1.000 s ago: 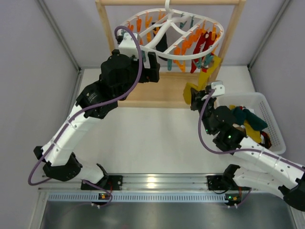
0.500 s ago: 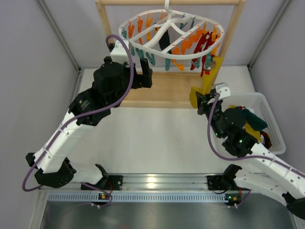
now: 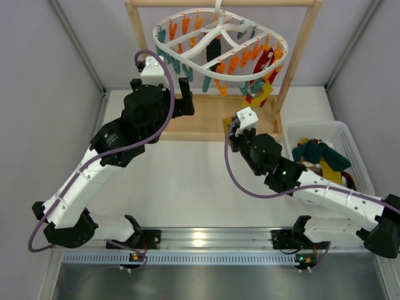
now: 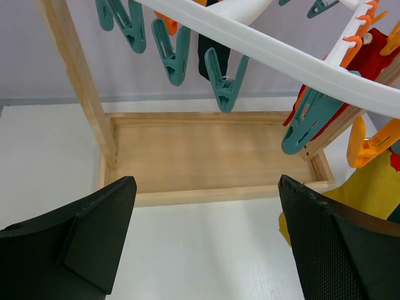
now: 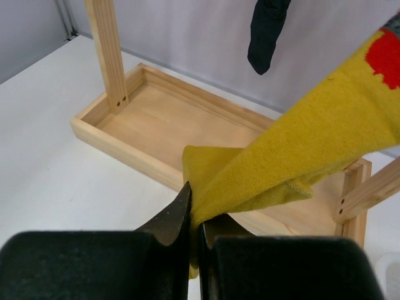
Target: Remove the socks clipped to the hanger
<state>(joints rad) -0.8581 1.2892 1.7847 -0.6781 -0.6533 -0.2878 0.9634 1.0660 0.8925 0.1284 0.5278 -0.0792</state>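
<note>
now, taking the left arm first: raised off its base, elbow bent, wrist lifted beside and below the left rim of the hanger [image 3: 220, 32]. left claw [image 4: 206, 184] spread wide, gripping nothing, aimed at the wooden tray [image 4: 212, 150] of the stand. above that claw, the white hanger rim with teal and orange clips [image 4: 223, 84] dangling. up and to its right, a red sock [image 4: 375, 59] at the rim; lower right, a patch of the mustard sock [image 4: 372, 187].

then the right arm: laid low over the table, reaching in from the right, wrist turned toward the stand. right claw [image 5: 194, 209] pinched tight on the lower end of the mustard sock. from the claw, cloth pulled taut up and to the right, its top outside the wrist view. from overhead, upper end seen among the clips at the hanger's right rim. ahead of and above this claw, a black sock [image 5: 265, 28] hanging loose. beneath that, the wooden tray again, with one post [image 5: 107, 50] at its left end.

behind the right claw, off to the arm's right: a white basket [image 3: 315, 126] on the table, holding a heap of loose socks [image 3: 320, 154] in teal, mustard and a bit of red.
</note>
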